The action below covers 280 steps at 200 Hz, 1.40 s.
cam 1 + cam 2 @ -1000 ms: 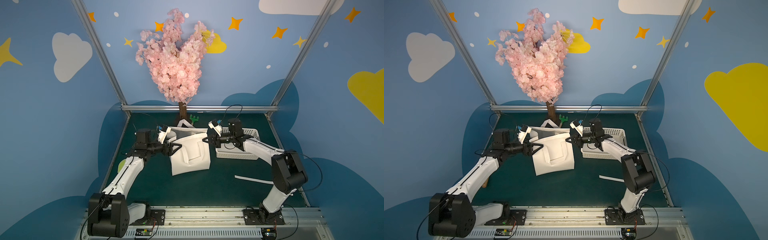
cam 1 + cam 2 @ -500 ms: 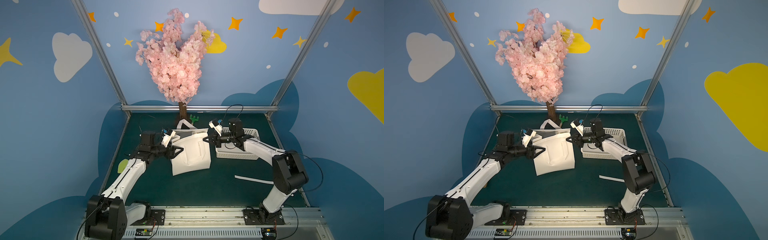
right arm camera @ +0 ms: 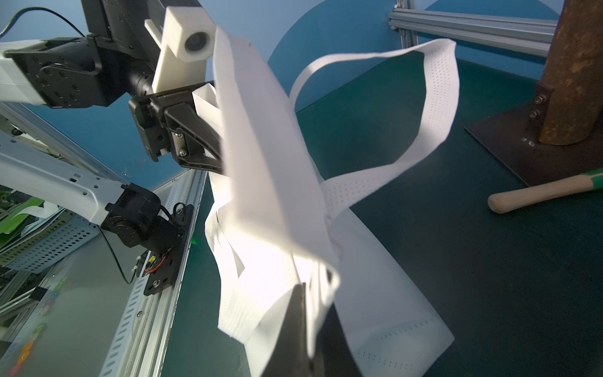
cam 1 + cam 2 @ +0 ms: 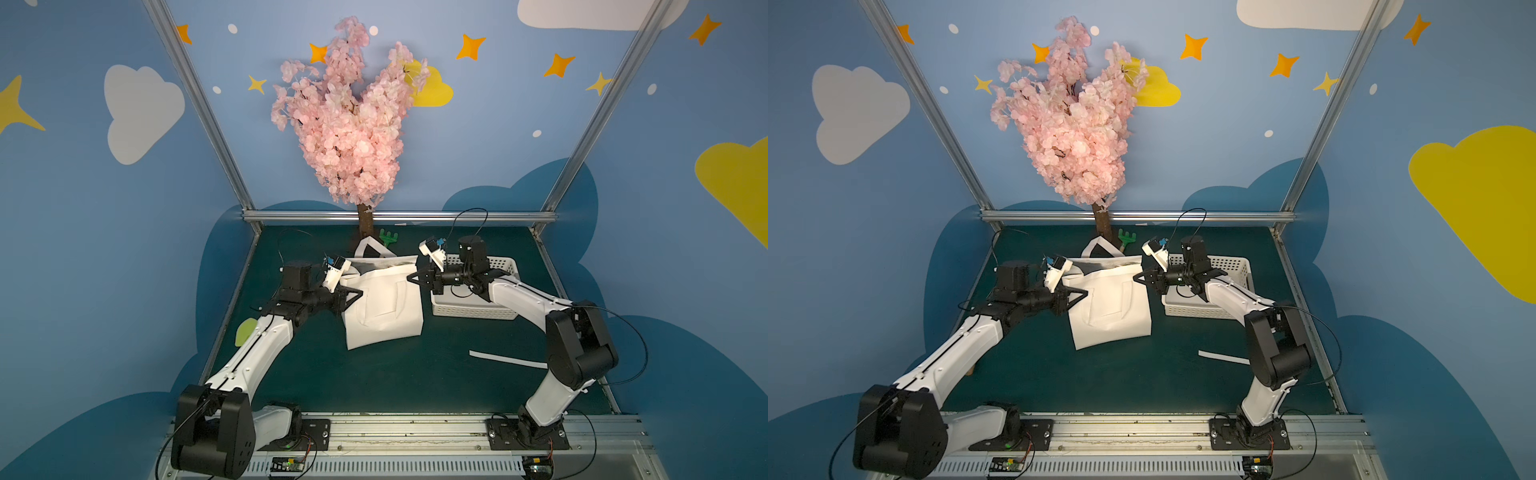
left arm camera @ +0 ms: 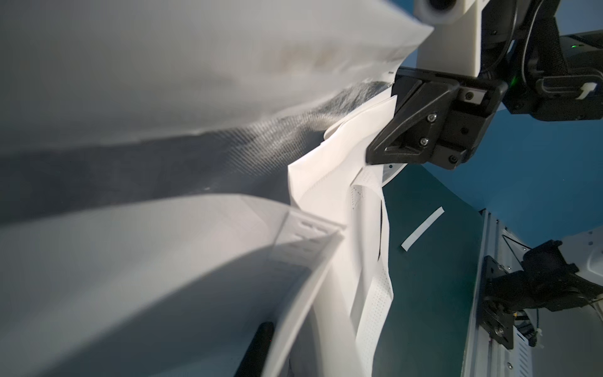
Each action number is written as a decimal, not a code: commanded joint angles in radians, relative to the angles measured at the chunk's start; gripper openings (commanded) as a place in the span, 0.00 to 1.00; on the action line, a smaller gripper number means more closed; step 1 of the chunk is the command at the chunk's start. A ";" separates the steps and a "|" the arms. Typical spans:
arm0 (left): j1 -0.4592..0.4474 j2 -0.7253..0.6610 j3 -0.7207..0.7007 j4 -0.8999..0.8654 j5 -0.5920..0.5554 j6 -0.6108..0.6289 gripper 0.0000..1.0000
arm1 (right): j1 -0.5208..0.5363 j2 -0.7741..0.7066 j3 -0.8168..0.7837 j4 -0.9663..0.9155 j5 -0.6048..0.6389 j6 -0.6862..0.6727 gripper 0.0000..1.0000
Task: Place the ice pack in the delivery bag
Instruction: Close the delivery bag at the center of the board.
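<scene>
Squarely between both jaws, delivery bag (image 4: 382,307)

Left gripper (image 4: 358,293) sits farther from the worktop's left edge. Its tips reach over the left rim of the delivery bag (image 4: 384,309); before, they stood just beside it. Jaws, earlier spread wide, narrow around the rim fabric, with a fold between them.

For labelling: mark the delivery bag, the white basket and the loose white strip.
delivery bag (image 4: 382,307), in a top view, front panel.
white basket (image 4: 469,311), in a top view, near side wall.
white strip (image 4: 507,360), in a top view, its middle.
</scene>
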<state>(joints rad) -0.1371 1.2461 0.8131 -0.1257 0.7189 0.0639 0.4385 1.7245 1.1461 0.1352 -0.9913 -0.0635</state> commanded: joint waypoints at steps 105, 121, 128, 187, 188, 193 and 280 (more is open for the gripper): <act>-0.071 -0.155 -0.045 -0.040 -0.117 -0.049 0.03 | -0.015 -0.039 -0.001 0.009 0.002 0.008 0.00; -0.071 -0.153 -0.043 -0.040 -0.105 -0.049 0.03 | -0.014 -0.040 -0.001 0.009 0.002 0.009 0.00; -0.072 -0.150 -0.043 -0.039 -0.094 -0.043 0.03 | -0.015 -0.040 -0.003 0.009 0.001 0.007 0.00; -0.063 -0.201 -0.065 -0.047 -0.256 -0.016 0.53 | -0.012 -0.045 -0.003 -0.003 0.001 0.005 0.00; -0.063 -0.204 -0.069 -0.043 -0.259 -0.014 0.54 | -0.011 -0.046 -0.004 -0.003 0.001 0.004 0.00; -0.060 -0.217 -0.080 -0.030 -0.276 -0.012 0.58 | -0.012 -0.046 -0.003 -0.003 0.001 0.004 0.00; 0.065 -0.150 -0.045 0.021 -0.179 0.058 0.82 | -0.010 -0.034 0.003 -0.003 -0.023 0.004 0.00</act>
<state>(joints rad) -0.1005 1.0435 0.7158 -0.1337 0.4652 0.0780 0.4301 1.7180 1.1458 0.1333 -0.9916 -0.0597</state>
